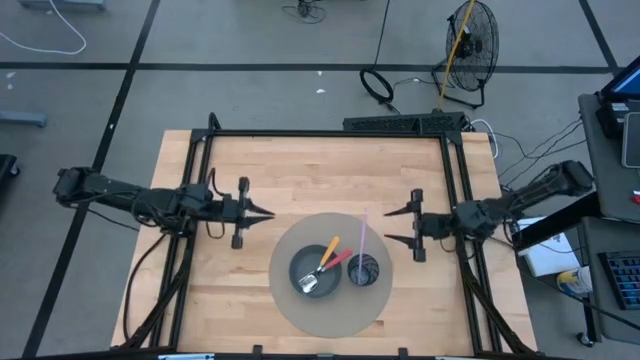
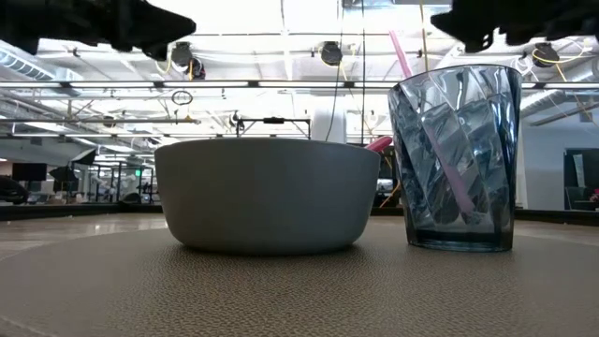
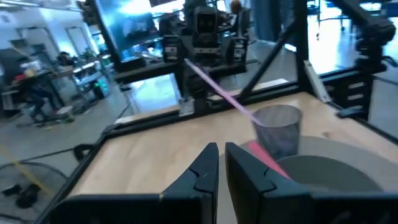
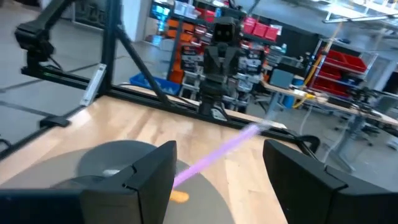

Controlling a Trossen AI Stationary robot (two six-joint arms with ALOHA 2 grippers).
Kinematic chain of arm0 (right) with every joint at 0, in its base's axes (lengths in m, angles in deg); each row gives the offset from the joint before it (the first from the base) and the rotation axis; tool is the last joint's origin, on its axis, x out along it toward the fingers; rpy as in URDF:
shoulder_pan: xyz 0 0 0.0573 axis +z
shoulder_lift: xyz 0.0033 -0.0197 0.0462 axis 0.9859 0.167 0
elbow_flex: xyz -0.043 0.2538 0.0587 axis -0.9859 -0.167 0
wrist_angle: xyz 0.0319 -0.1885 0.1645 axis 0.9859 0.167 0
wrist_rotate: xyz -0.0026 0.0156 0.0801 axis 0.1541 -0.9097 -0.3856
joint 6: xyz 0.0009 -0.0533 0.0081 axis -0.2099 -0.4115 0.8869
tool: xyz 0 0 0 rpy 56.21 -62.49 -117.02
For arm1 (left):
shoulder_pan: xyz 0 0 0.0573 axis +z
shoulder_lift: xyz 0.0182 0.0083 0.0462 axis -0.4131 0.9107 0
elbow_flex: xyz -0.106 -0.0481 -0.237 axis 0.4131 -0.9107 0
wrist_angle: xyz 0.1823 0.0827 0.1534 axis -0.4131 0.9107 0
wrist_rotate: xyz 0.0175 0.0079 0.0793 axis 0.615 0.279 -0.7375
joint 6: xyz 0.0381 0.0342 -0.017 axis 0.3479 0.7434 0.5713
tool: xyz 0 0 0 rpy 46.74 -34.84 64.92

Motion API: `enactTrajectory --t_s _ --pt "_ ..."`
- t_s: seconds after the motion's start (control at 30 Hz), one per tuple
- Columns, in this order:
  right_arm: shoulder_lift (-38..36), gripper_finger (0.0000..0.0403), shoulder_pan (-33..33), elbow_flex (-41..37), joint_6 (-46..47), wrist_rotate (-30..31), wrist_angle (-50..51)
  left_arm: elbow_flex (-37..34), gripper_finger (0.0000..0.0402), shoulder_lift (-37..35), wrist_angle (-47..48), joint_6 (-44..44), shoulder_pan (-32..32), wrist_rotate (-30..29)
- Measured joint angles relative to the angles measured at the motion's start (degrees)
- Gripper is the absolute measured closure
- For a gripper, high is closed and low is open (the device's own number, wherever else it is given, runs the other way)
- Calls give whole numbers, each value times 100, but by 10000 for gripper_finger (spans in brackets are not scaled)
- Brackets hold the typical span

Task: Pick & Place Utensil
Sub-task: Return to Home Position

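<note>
Logged the left tool [image 1: 265, 212] held clear above the bare worktop [image 1: 300, 170], tips aimed across at the opposite arm. Found its fingers [image 3: 200, 174] drawn almost together with only a thin slit between them, gripping nothing. Noted, just ahead of those tips and off to one side, the round placemat [image 1: 330, 318] lying flat, near the tool but not under it. Marked the bowl [image 1: 303, 268] sitting upright on the half of the placemat nearer the left tool. Saw the yellow spoon [image 1: 327, 251] resting inside it, head down in the bowl and handle propped over the rim on the side toward the tools. Counted a pink-handled utensil [image 1: 340, 261] lying in the same bowl alongside the spoon, its handle slanting out toward the cup. Placed the cup [image 1: 365, 271] upright on the placemat just beside the bowl, on the side closer to the right tool; could not tell whether cup and bowl touch. Recorded the straw [image 1: 362, 235] standing in the cup, tilted, its upper end leaning out over the rim toward the gap between both tools. Closed with the right tool [image 1: 388, 225], raised over the worktop near the cup's side of the placemat, facing the left tool and well apart from it, fingers partly open and empty.
</note>
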Motion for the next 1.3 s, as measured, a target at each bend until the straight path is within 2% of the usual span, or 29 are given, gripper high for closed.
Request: enactTrajectory --t_s 0.13,0.3,0.43,0.6,0.8,1.0,1.3 --pt "0 165 -751 0 21 -679 68 0 366 0 18 -27 390 84" --pt "-150 165 -1361 0 64 -1446 211 0 366 -120 88 -34 838 578" --pt "-513 165 -1532 0 218 -1431 844 0 366 -476 545 -20 1030 737" --pt "-1158 165 -1566 -8 517 -1429 1833 0 366 -1250 1415 17 1115 700" --pt "-1947 165 -1564 -561 574 -1422 1490 0 366 -2045 2147 16 1106 694" --pt "-2518 165 -1566 -1349 813 -1092 909 0 366 -2369 2600 -13 1031 689" --pt "-3063 165 -1703 -1486 809 -961 1153 0 366 -2748 2735 277 1046 687"
